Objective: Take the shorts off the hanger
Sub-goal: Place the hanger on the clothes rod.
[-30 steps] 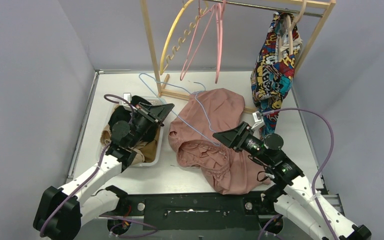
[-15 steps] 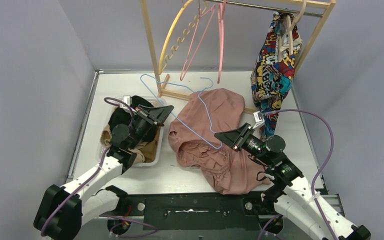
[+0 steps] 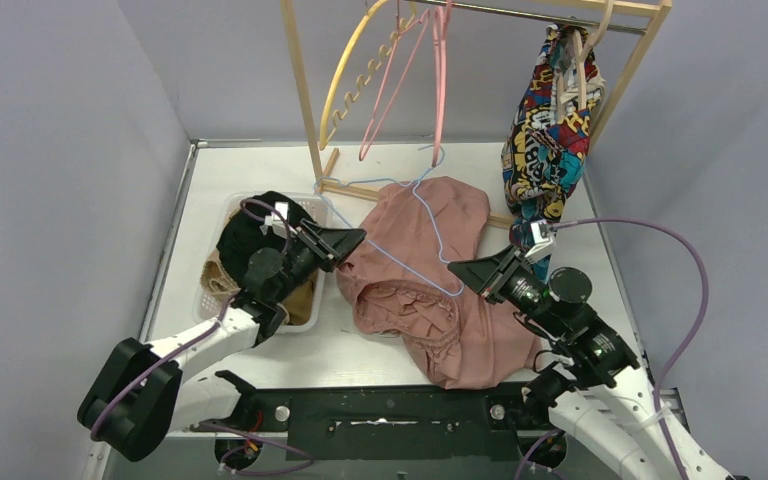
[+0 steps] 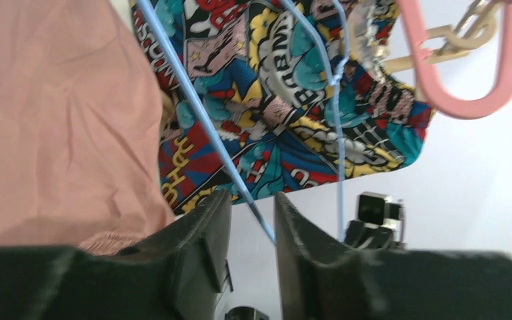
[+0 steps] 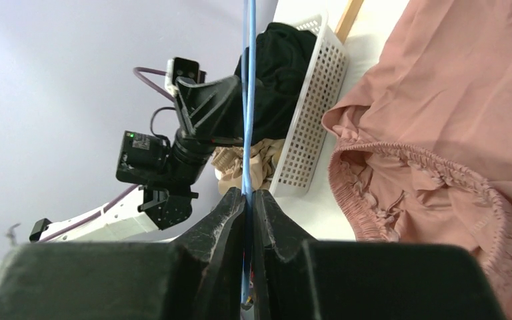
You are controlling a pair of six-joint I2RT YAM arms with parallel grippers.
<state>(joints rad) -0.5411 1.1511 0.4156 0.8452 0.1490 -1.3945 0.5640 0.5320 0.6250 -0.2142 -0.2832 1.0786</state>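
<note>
Separating the thin light-blue wire hanger (image 5: 248,100) from the dusty-pink gathered-waist fabric shorts (image 3: 465,215) looks nearly finished, so the care now belongs in the hand-off. The right fingers (image 5: 230,210) are pinched tight on one end of the wire. The left fingers (image 4: 207,227) stand narrowly apart with the wire running down through the gap, apparently not clamping it. The pink shorts lie crumpled on the white surface (image 3: 250,170) between the two arms, waistband open toward the near edge, just beside the white perforated plastic basket (image 5: 310,113) that already holds dark and tan fabric. From above, the wire slants over the pink cloth, and I cannot tell whether any corner of it is caught in a fold. A good way on, in my judgement, is to hold the right pinch firm and raise the wire straight up and away from the cloth, watching that the fabric stays down. If the cloth lifts with it, stop and slide the wire out along its own length. The left fingers should back off sideways so they do not snag the wire. The hook sits close to the wooden rack (image 3: 300,80) and the pink plastic hangers (image 4: 467,107) on it, so tangling there seems the main risk.
</note>
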